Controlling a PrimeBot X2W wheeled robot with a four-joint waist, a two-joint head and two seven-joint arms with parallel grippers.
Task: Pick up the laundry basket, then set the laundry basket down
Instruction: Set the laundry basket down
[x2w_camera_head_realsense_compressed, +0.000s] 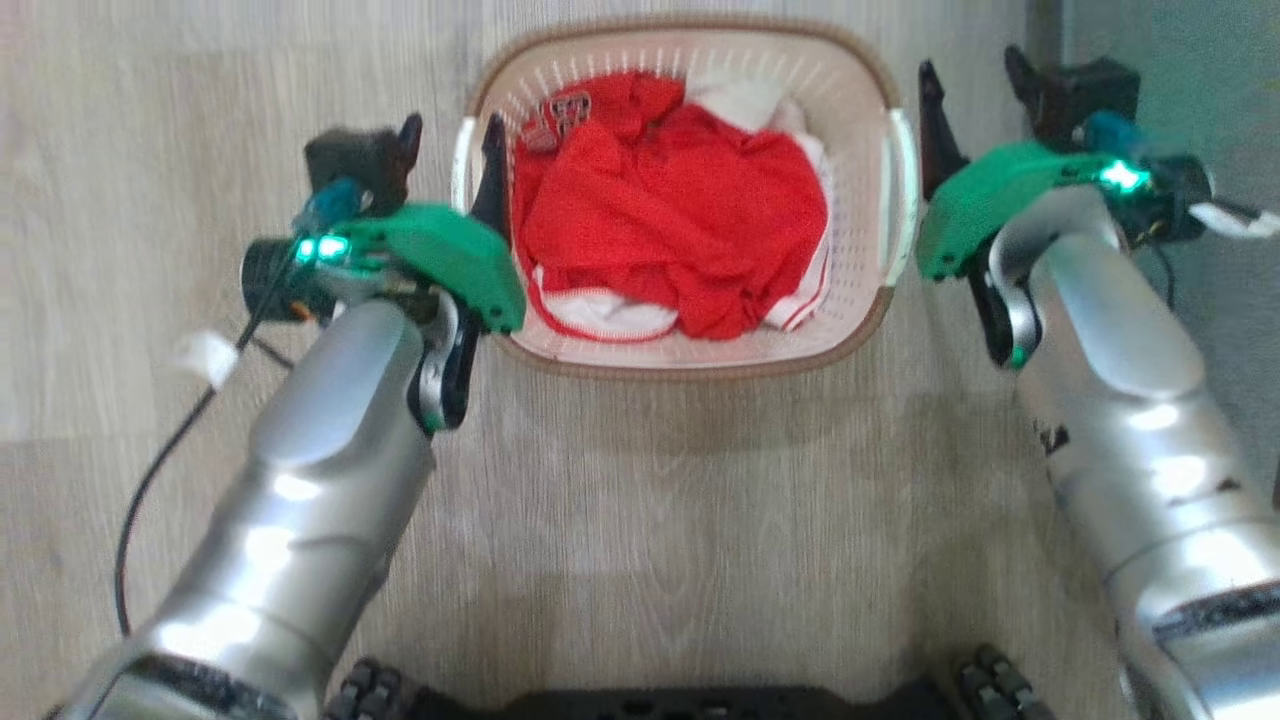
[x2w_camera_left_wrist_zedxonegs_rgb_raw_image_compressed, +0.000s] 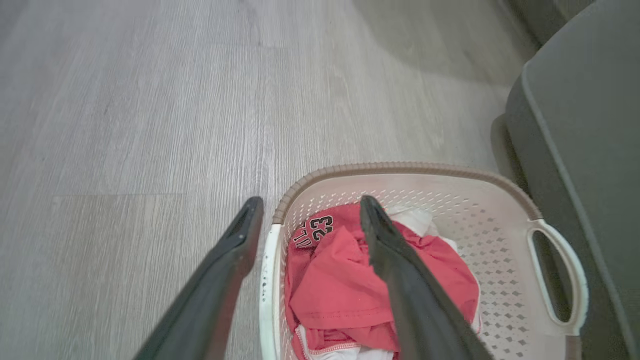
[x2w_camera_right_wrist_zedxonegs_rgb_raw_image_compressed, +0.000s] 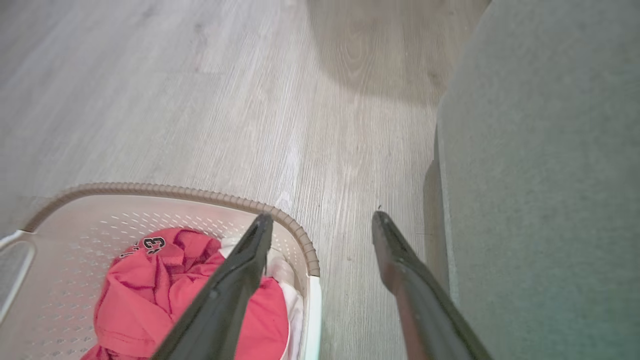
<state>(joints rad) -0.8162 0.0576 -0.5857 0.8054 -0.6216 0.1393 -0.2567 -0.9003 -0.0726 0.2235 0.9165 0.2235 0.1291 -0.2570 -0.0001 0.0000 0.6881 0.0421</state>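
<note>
Sitting on floor: small rounded-rectangular cream-white perforated plastic laundry basket (x2w_camera_head_realsense_compressed: 850, 100) (x2w_camera_left_wrist_zedxonegs_rgb_raw_image_compressed: 475, 220) (x2w_camera_right_wrist_zedxonegs_rgb_raw_image_compressed: 90, 210) with a brown woven-look rim sat on the pale grey wood-grain floor (x2w_camera_head_realsense_compressed: 650, 520) (x2w_camera_left_wrist_zedxonegs_rgb_raw_image_compressed: 125, 125) (x2w_camera_right_wrist_zedxonegs_rgb_raw_image_compressed: 150, 100), straight ahead of the robot, between its 2 arms.
Contents: crumpled red jersey (x2w_camera_head_realsense_compressed: 680, 210) (x2w_camera_left_wrist_zedxonegs_rgb_raw_image_compressed: 330, 290) (x2w_camera_right_wrist_zedxonegs_rgb_raw_image_compressed: 135, 305) printed "23", lying over white cloth (x2w_camera_head_realsense_compressed: 745, 100).
Left gripper (x2w_camera_head_realsense_compressed: 452, 130) (x2w_camera_left_wrist_zedxonegs_rgb_raw_image_compressed: 310, 202): jaws spread wide, straddling the left white handle (x2w_camera_head_realsense_compressed: 462, 165) (x2w_camera_left_wrist_zedxonegs_rgb_raw_image_compressed: 265, 290); 1 dark finger was outside over the floor, the other inside above the jersey. Contact with the handle could not be told.
Right gripper (x2w_camera_head_realsense_compressed: 972, 65) (x2w_camera_right_wrist_zedxonegs_rgb_raw_image_compressed: 322, 217): jaws released, grasping nothing, just beside the right white handle (x2w_camera_head_realsense_compressed: 903, 190) (x2w_camera_left_wrist_zedxonegs_rgb_raw_image_compressed: 570, 280). Whether it straddled that handle could not be told.
Surroundings: bulky grey object (x2w_camera_left_wrist_zedxonegs_rgb_raw_image_compressed: 590, 125) (x2w_camera_right_wrist_zedxonegs_rgb_raw_image_compressed: 540, 175) stood just beside the basket's right side.
</note>
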